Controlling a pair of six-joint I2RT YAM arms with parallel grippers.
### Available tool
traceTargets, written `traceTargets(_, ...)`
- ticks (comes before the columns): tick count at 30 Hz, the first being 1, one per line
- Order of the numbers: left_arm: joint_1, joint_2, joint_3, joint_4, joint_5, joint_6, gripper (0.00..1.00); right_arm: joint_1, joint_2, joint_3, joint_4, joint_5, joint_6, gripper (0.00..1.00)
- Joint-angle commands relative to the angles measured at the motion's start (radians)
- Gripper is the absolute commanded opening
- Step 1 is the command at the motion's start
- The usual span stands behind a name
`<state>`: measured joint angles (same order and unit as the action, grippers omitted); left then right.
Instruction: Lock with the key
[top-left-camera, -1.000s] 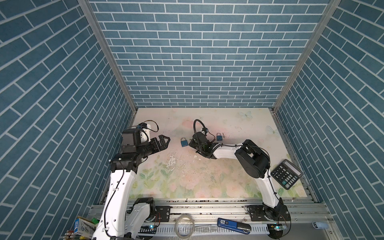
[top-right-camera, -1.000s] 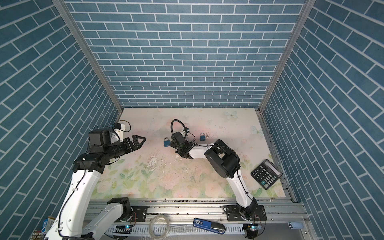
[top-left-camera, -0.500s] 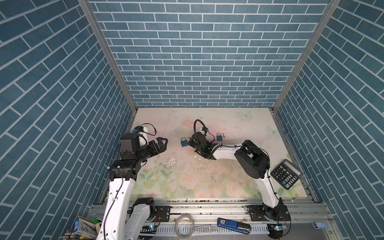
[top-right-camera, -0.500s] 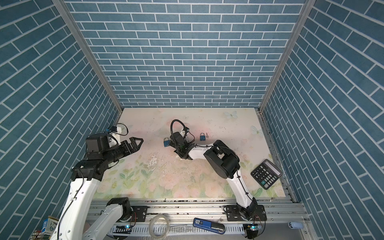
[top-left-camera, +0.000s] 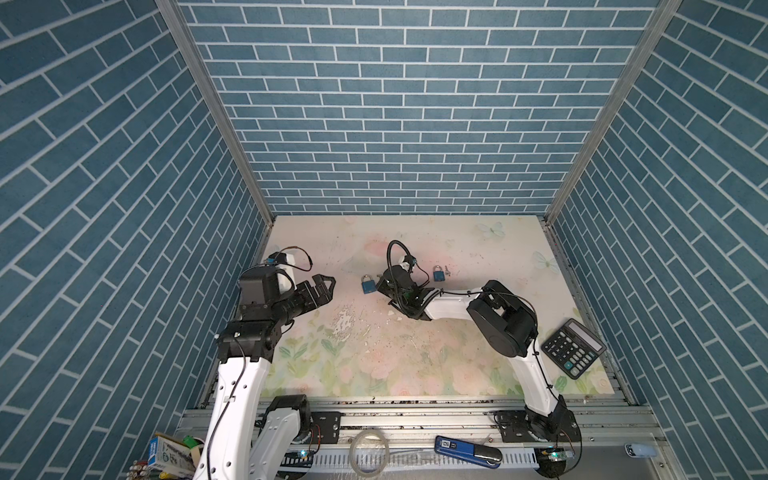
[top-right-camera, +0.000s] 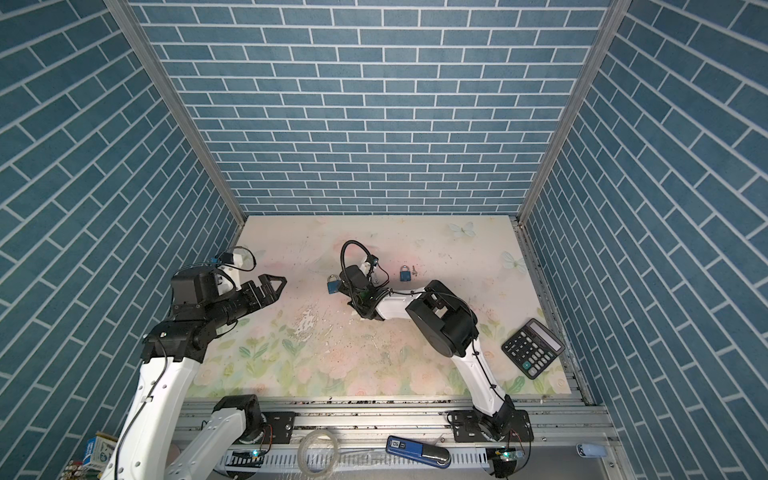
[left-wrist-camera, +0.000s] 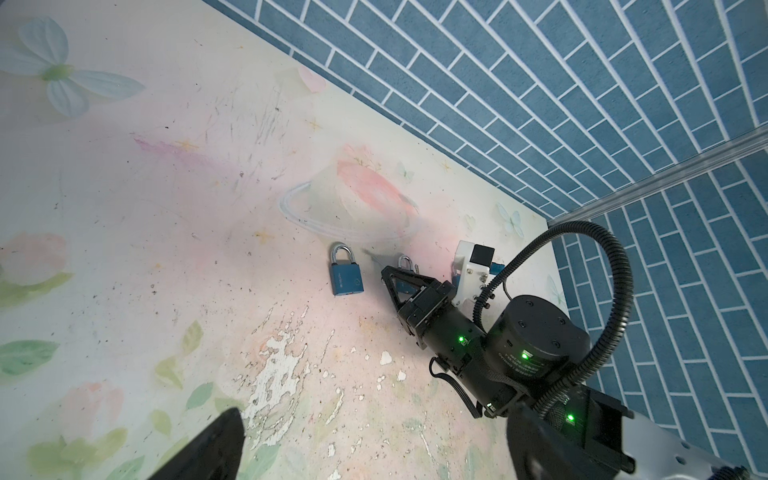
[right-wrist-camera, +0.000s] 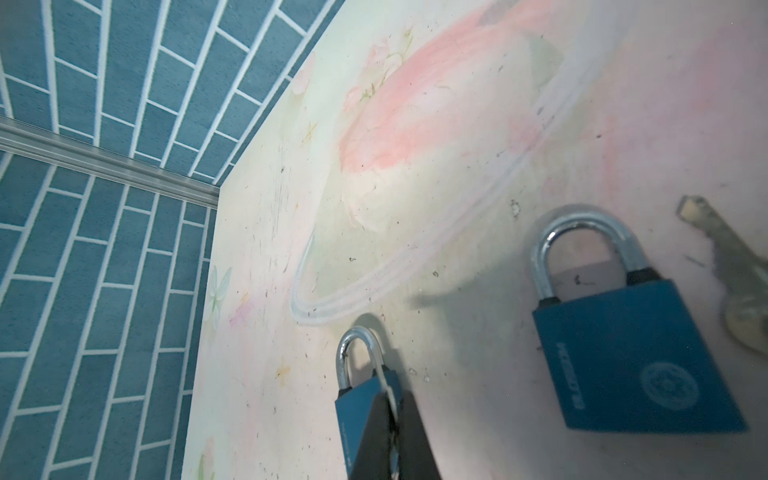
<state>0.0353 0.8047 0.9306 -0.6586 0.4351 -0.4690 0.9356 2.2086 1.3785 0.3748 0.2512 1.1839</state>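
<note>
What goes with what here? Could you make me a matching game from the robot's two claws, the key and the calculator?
Things:
1. left gripper
2. right gripper
3. key
4. calculator

States and places:
A. shut
B. silver
C. wide open
D. at the table's right edge

Pairs: 1-C, 2-A, 3-B, 4-D

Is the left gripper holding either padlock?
No, the left gripper stands open with nothing in it, clear of the near padlock and the far padlock.
</note>
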Motion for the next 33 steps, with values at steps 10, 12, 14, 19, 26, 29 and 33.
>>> traceTargets(10,0.006,-0.025,-0.007,-0.008,0.009,0.000,1.00,0.006,0.058,0.000,0.035,0.010,0.060,0.02)
traceTargets(12,0.006,-0.025,-0.006,-0.009,0.009,0.001,1.00,0.006,0.064,-0.002,0.041,0.009,0.065,0.03)
traceTargets(14,0.006,-0.025,-0.004,-0.010,0.009,0.001,1.00,0.006,0.068,0.001,0.042,0.009,0.065,0.04)
traceTargets(19,0.006,-0.026,-0.011,-0.011,0.005,0.009,0.99,0.005,0.077,0.018,0.027,0.004,0.069,0.11)
traceTargets(26,0.006,-0.028,-0.015,-0.014,0.008,0.009,1.00,0.005,0.081,0.019,0.022,0.010,0.076,0.20)
traceTargets(29,0.006,-0.033,-0.013,-0.018,0.005,0.013,1.00,0.003,0.082,0.019,0.023,0.008,0.077,0.27)
traceTargets(33,0.006,-0.036,-0.012,-0.025,0.001,0.018,1.00,0.005,0.082,0.025,0.017,0.009,0.082,0.29)
